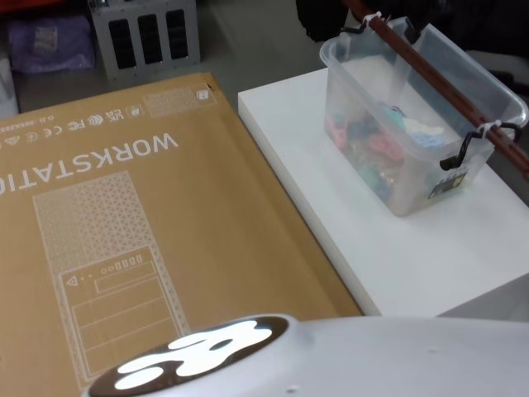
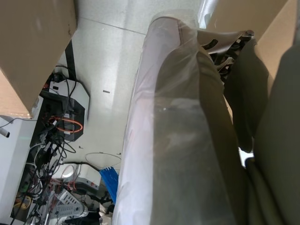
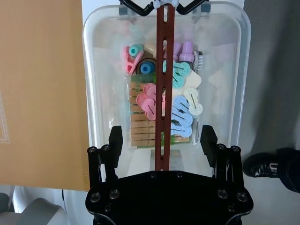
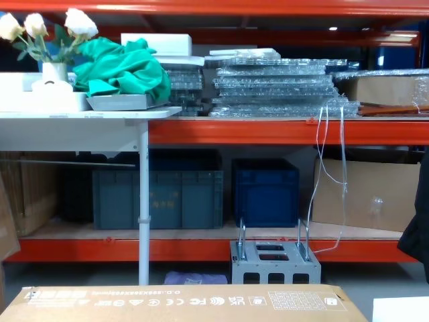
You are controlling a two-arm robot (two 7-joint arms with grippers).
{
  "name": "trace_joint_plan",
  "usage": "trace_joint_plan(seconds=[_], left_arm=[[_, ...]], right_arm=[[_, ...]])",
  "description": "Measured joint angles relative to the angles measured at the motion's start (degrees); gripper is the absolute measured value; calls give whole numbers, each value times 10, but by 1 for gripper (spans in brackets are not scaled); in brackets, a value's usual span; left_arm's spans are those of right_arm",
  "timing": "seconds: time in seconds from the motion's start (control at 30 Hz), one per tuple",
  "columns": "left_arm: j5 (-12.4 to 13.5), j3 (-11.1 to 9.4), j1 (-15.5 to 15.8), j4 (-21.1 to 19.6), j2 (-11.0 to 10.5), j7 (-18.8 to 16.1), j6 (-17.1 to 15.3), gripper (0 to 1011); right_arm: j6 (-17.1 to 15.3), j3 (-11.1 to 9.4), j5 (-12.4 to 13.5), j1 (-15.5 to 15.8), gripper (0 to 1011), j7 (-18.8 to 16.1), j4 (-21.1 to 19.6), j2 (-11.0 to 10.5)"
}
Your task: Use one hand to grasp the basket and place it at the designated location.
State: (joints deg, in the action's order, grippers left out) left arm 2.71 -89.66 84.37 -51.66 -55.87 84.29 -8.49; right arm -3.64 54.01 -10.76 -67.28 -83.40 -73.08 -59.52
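- The basket (image 1: 417, 116) is sitting on the white bench (image 1: 388, 248), beside a large cardboard box (image 1: 140, 231).
- The right claw (image 3: 161, 143) is hovering above the basket with fingers (image 3: 115, 140) spread wide, straddling its reddish-brown handle bar (image 3: 164, 84).
- Colourful clips (image 3: 161, 105) are lying inside.

The basket (image 1: 413, 107) is translucent whitish plastic, crossed by a reddish-brown slotted bar (image 3: 164, 89) with black clips and white ties at the rim. Inside lie pegs (image 3: 161, 101) in pink, pale blue, teal, cream and lilac, beside plain wooden ones. It stands on a white worktop (image 1: 397, 248). To the left lies a tan cardboard box (image 1: 124, 231) printed in white with lettering and a fine lattice pattern. The right end effector (image 3: 161, 140) is matte black. Far off, the shelving (image 4: 268, 131) is orange-red, with dark blue crates (image 4: 265, 191) beneath.
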Motion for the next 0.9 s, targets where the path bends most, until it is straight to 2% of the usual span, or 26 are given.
trace_joint_plan(seconds=[0.2,0.9], left_arm=[[0,0,0,0,0,0,0,0],[0,0,0,0,0,0,0,0]], right_arm=[[-2,-8,2,1,1000,0,-10,-5],[-2,-6,2,1,1000,0,-8,-4]])
